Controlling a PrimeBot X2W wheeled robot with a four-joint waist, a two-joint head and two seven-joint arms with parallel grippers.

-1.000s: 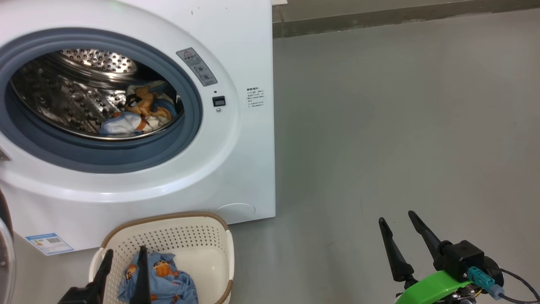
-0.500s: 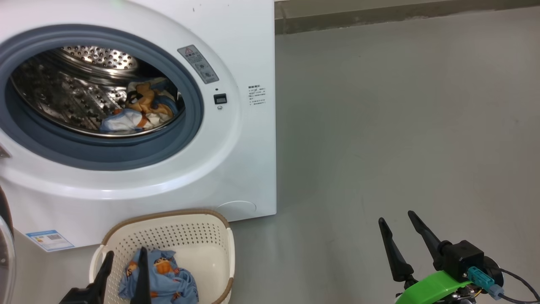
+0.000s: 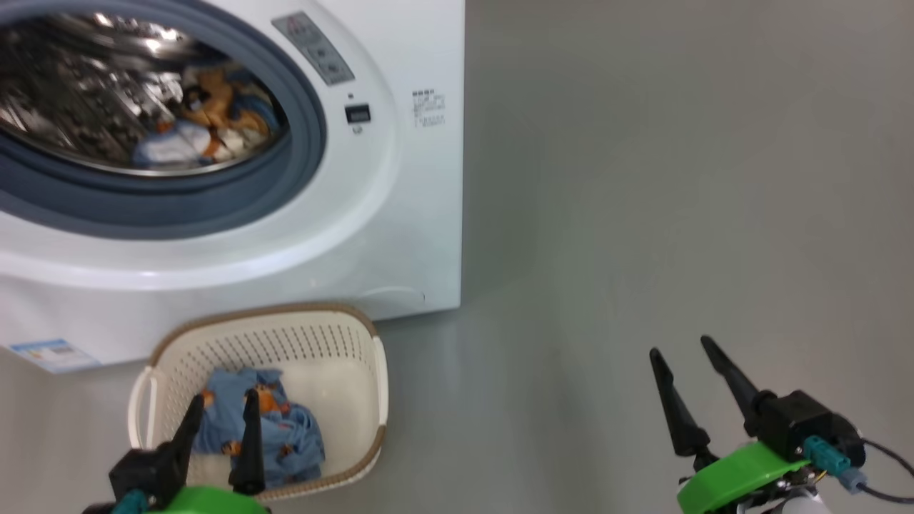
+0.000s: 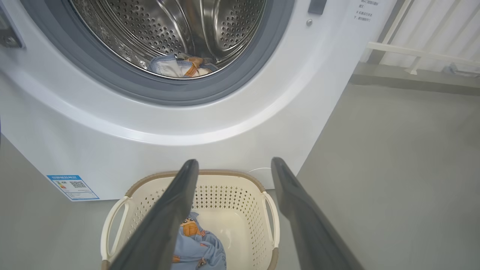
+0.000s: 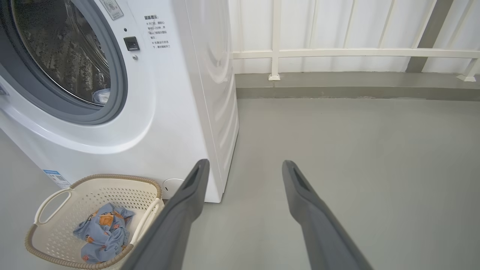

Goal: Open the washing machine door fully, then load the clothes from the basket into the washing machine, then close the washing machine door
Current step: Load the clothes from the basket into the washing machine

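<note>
While left gripper (image 3: 224,394) and right gripper (image 3: 679,345) gape empty, blue garment (image 3: 285,435) in basket (image 3: 264,314), clothes (image 3: 193,135) in drum (image 4: 112,30)

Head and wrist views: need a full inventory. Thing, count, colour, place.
washer: 1, white, left of the head view, opening uncovered
drum: 1, perforated steel, inside washer
gasket: 1, grey-blue, ring around the drum mouth
drum clothes: 1 bundle, blue, white and orange, at the drum bottom
sticker: 1, blue, washer front, lower left
basket: 1, cream with brown rim, on the floor before the washer
basket garment: 1 bundle, light blue with orange print, in the basket
floor: grey
railing: 1, white, behind, in the right wrist view
left end effector: 1, dark, open, over the basket
right end effector: 1, dark, open, over floor at right
</note>
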